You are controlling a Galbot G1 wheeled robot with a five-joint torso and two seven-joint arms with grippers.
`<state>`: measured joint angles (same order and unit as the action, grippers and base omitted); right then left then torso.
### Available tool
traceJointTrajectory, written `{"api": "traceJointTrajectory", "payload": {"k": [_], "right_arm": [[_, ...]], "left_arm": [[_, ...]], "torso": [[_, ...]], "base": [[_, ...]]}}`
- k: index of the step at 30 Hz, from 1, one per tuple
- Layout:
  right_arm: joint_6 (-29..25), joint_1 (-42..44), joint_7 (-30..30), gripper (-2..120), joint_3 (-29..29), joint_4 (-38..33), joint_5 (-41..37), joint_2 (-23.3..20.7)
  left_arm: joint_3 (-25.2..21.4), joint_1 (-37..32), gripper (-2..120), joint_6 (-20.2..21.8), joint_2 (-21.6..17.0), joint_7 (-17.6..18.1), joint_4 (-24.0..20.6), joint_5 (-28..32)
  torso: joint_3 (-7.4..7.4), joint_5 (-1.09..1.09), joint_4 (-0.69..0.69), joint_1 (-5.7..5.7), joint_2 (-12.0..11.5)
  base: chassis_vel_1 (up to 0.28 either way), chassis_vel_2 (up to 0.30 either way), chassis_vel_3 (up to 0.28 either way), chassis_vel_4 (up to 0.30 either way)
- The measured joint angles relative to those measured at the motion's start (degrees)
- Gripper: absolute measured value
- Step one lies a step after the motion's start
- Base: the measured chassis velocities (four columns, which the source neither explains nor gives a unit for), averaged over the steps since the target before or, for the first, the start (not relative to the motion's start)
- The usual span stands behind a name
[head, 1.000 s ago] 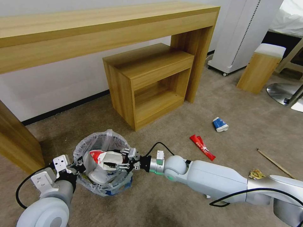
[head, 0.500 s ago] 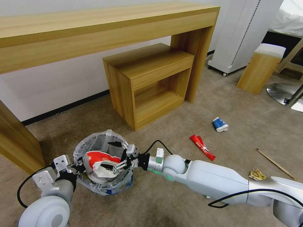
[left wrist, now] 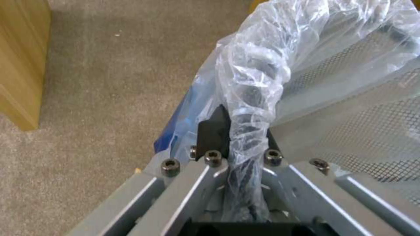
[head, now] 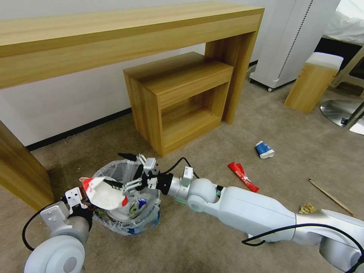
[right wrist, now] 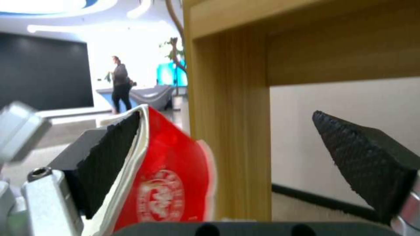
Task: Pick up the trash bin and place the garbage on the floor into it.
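Left tool [left wrist: 238, 144] clamps crinkly white bag-lined bin's rim [left wrist: 251, 85] to steady it; right tool [head: 127, 172], spread wide, has crushed red-white paper cup [head: 103, 192] stuck on one pad above the bin.

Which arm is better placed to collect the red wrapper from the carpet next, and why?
Likely the right. The left end effector is clamped on the trash bin rim, holding it. The right end effector is open over the bin, and the red wrapper lies on the robot's right side.
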<state>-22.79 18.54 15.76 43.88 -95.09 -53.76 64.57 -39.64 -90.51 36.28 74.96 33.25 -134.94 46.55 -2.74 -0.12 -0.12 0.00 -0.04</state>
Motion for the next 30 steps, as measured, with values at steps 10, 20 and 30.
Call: {"api": "traceJointTrajectory", "payload": {"k": [10,20,30], "right_arm": [[-0.2,1.9,-0.6,100,-3.8,-0.6,-0.2,-1.9],[-1.2,3.8,0.7,97,-4.3,0.3,0.0,-4.0],[-1.5,4.2,0.9,92,-3.5,0.9,0.3,-4.6]], "left_arm": [[0.2,0.4,0,0.0,0.3,-0.1,0.3,-0.2],[-0.1,0.6,0,0.0,0.0,0.3,-0.5,0.9],[-0.3,0.5,0,0.1,-0.1,1.0,-1.7,2.2]], "torso": [[0.00,0.01,-0.01,0.00,0.0],[0.00,0.01,-0.01,0.00,0.0],[0.00,0.01,-0.01,0.00,0.0]], "base": [[0.000,0.000,0.000,0.000],[0.000,0.000,0.000,0.000],[0.000,0.000,0.000,0.000]]}}
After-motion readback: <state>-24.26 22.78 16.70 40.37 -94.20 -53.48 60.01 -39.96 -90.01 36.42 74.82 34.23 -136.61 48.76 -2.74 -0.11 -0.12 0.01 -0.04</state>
